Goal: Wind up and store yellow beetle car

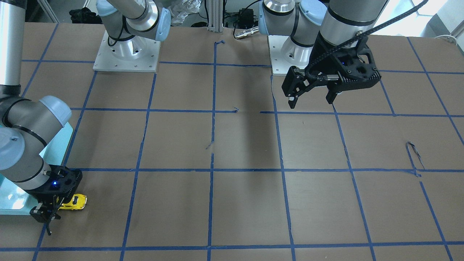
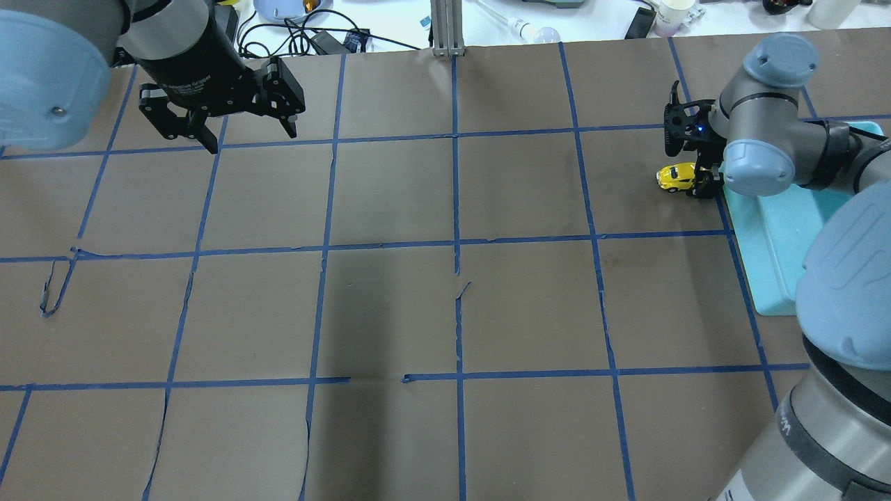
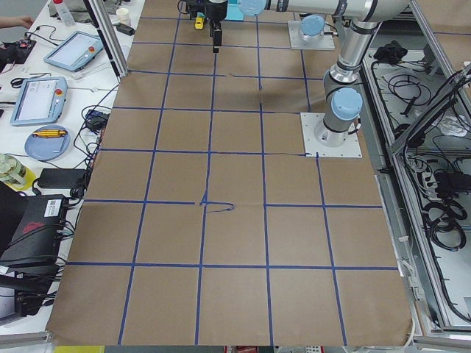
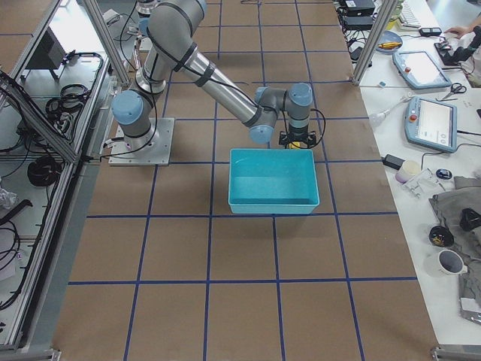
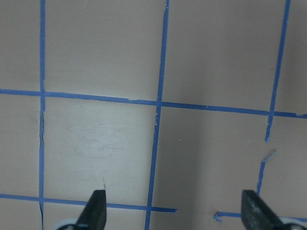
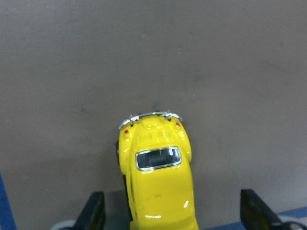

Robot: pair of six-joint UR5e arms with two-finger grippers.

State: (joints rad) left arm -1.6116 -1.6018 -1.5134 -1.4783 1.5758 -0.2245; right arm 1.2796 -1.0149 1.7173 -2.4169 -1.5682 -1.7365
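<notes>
The yellow beetle car [image 6: 156, 172] sits on the brown paper, its rear bumper pointing away from the wrist camera. My right gripper [image 6: 172, 201] is open and straddles the car, with both fingers clear of its sides. The overhead view shows the car [image 2: 676, 177] just left of the right gripper [image 2: 699, 182], and the front-facing view shows the car [image 1: 74, 202] by the right gripper [image 1: 49, 214]. My left gripper [image 2: 252, 139] is open and empty and hovers above the table far from the car; it also shows in the front-facing view [image 1: 311, 101] and the left wrist view [image 5: 175, 201].
A teal bin [image 2: 773, 236] stands right beside the car, under my right arm; the exterior right view shows the bin [image 4: 272, 180] empty. Blue tape lines grid the brown paper. Cables and operator gear lie beyond the table's far edge.
</notes>
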